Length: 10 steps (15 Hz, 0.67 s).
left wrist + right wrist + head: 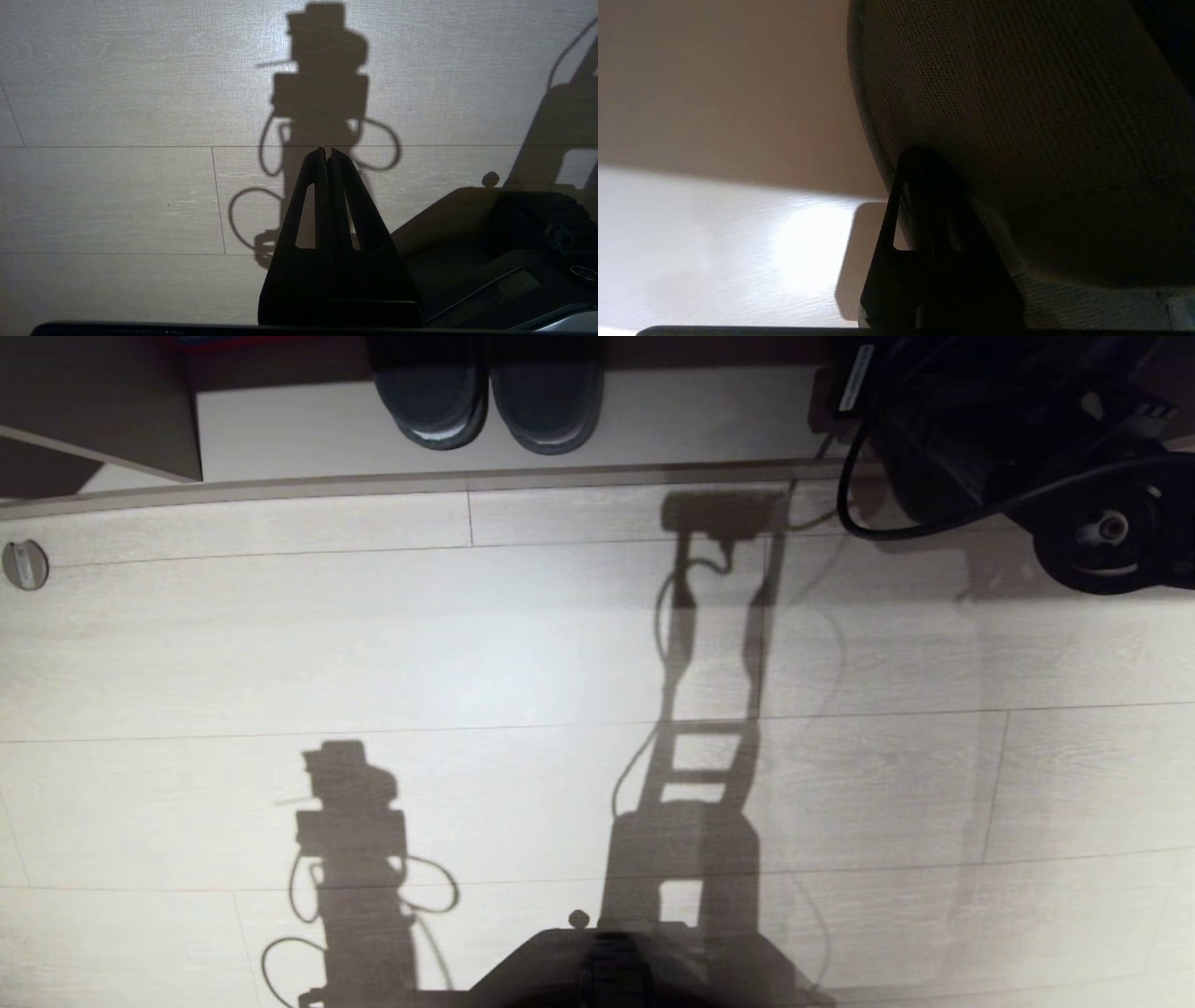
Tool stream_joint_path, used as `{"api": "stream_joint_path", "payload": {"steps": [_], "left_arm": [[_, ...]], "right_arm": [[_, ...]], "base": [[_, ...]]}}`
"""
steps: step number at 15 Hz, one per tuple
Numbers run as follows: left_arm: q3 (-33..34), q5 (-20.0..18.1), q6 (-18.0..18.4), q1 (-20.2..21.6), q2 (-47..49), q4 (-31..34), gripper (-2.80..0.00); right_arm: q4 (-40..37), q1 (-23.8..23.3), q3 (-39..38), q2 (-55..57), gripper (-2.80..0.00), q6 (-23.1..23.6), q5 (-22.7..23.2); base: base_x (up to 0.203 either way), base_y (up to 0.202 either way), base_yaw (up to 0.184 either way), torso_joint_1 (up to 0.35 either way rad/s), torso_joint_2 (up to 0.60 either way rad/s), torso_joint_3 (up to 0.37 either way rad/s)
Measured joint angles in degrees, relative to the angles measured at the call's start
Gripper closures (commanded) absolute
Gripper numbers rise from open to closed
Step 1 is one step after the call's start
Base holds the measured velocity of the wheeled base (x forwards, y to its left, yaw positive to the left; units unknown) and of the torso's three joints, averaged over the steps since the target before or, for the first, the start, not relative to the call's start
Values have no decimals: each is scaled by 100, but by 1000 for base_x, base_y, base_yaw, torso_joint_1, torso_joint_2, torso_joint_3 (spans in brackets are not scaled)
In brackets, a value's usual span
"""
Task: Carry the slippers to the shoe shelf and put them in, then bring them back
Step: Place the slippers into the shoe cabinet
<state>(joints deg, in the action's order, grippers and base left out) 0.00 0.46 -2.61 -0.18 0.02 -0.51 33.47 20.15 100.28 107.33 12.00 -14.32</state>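
At the bottom centre of the head view sits the robot's dark base (607, 966), throwing long shadows of its arms up the pale plank floor (280, 663). The left gripper (327, 156) hangs parked low over that floor, its fingers pressed together on nothing, well apart from anything the job concerns. Farther up, at the top of the frame, the slippers (490, 397) stand side by side on the white floor board of the shoe shelf (299, 429), rounded toes pointing back toward the robot, so their long axes run up and down the picture; their heels are cut off by the top edge. A brown upright panel (103, 401) closes the upper left corner. The right arm (1008, 439) fills the upper right corner as a dark mass trailing a cable, to the right of the pair and plainly the nearer limb. Its wrist view shows the right gripper (924, 158) clamped tight, tips up against a finely woven grey surface; whether fabric is actually pinched I cannot tell, nor whether that cloth belongs to the pair.
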Motion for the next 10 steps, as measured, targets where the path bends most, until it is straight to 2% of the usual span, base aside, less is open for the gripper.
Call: {"api": "stream_joint_path", "payload": {"steps": [2,5,10], "left_arm": [[0,-10,-6,0,0,0,0],[0,-22,-28,0,0,10,0],[0,-22,-34,0,0,10,0]], "right_arm": [[9,-75,29,-5,0,-219,-70],[7,-116,249,62,0,-556,-404],[-2,-63,346,37,0,-732,-428]], "base": [[0,0,0,0,0,0],[0,0,0,0,0,0],[0,0,0,0,0,0]]}}
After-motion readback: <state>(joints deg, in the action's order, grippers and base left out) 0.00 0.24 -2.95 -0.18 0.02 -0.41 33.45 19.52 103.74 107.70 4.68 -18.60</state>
